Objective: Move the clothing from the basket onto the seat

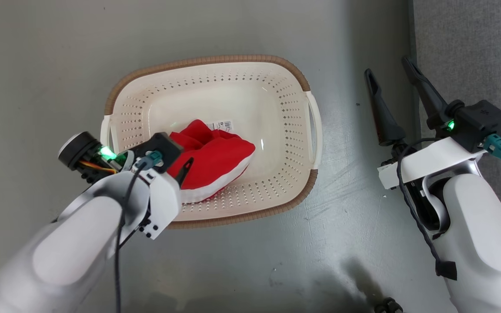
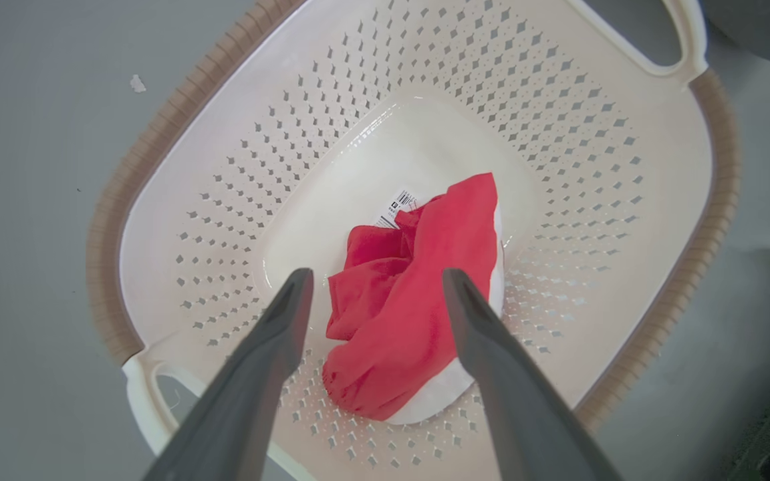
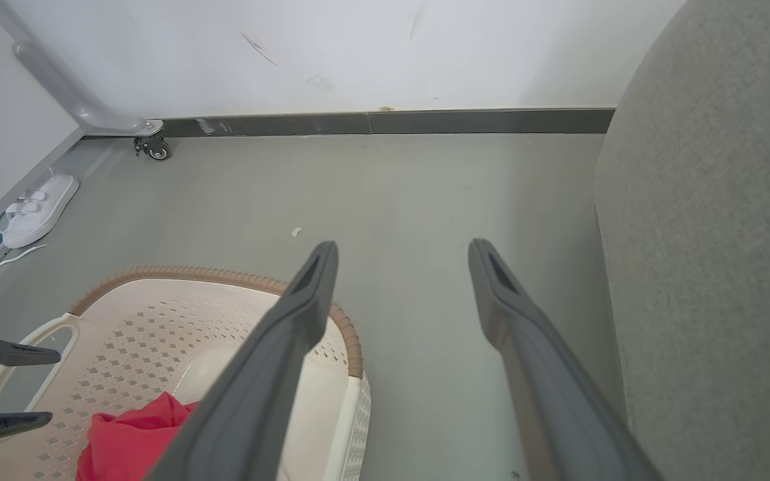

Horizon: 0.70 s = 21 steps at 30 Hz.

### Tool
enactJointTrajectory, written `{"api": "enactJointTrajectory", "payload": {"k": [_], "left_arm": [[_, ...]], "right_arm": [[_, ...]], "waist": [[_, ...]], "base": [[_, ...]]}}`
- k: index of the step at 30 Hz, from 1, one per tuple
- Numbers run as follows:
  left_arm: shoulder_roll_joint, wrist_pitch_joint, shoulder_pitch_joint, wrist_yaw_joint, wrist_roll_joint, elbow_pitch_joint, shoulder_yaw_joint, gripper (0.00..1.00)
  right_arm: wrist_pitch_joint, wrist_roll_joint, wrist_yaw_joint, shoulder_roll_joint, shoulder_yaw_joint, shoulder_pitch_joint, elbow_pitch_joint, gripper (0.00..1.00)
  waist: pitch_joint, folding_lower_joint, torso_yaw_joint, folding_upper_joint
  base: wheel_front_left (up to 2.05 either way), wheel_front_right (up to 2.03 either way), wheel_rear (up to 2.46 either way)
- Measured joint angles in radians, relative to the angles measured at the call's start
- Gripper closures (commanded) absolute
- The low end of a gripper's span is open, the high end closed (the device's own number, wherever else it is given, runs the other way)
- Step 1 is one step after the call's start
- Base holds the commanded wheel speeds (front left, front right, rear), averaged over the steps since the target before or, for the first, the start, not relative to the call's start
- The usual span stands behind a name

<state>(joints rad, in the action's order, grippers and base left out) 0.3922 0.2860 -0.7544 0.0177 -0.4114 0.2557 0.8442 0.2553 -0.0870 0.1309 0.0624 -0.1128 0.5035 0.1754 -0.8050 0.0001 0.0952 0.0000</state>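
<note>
Left end effector (image 2: 377,275) spreads over clothing (image 2: 418,300) overlapping basket (image 2: 258,167) barcode label (image 2: 404,200).

Left end effector (image 2: 371,277) spread wide, angled downward, right end effector (image 1: 388,68) spread wide, pointing forward

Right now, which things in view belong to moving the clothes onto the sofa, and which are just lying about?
For the job:
red clothing
laundry basket
grey sofa
left tool, open

Lying about:
white shoe
paper scrap
castor
</note>
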Motion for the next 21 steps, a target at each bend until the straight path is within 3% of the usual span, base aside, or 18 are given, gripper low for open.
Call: {"api": "enactJointTrajectory", "payload": {"k": [21], "left_arm": [[-0.05, 0.093, -0.059, 0.013, 0.039, 0.124, 0.038, 0.0]], "right_arm": [[0.0, -0.01, 0.0, -0.002, -0.017, 0.018, 0.007, 0.0]], "waist": [[-0.04, 0.0, 0.017, 0.0]], "base": [[0.0, 0.0, 0.0]]}}
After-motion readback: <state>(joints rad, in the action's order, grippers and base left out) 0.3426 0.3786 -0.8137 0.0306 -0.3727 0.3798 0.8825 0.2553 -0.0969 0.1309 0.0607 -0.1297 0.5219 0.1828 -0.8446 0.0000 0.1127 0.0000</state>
